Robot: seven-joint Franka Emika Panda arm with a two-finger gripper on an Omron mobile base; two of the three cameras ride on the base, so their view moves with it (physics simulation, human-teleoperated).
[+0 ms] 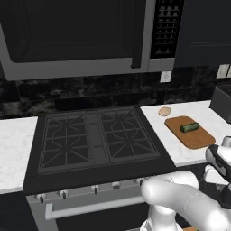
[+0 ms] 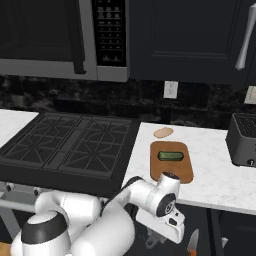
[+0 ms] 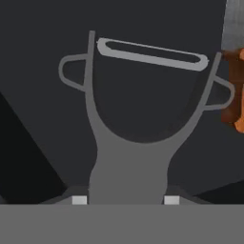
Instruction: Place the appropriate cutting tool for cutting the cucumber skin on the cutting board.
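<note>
The setting is a dark kitchen with a white marble counter (image 2: 210, 165) to the right of a black gas stove (image 1: 94, 135), under a microwave (image 1: 81, 36). Your gripper (image 3: 125, 198) works low, below the counter's front edge. In the hand view, a grey Y-shaped peeler (image 3: 128, 143) sits directly ahead of the gripper, its handle running down between the two finger tips (image 3: 79, 200) and its blade bar at the far end. The tips stand on either side of the handle, parted roughly to its width. Whether they are already pressing on it cannot be told, because the contact line is hidden at the bottom of that view.

Just beside the peeler, at the right edge of the hand view, an orange-handled knife (image 3: 233, 90) is visible. The same knife appears low in the right base view (image 2: 192, 242), near the hand.

Up on the counter, the cutting board (image 2: 171, 162) lies flat with the cucumber (image 2: 170, 156) resting on it. A small tan round item (image 2: 163, 132) sits just beyond the board, and a toaster (image 2: 242, 140) stands well to the right.

Task status: the correct tool appears to be selected and aligned. Securing, lifting and placing it on the board remain to be done.

Count: one peeler, one knife, one board, one cucumber, one tan item.
</note>
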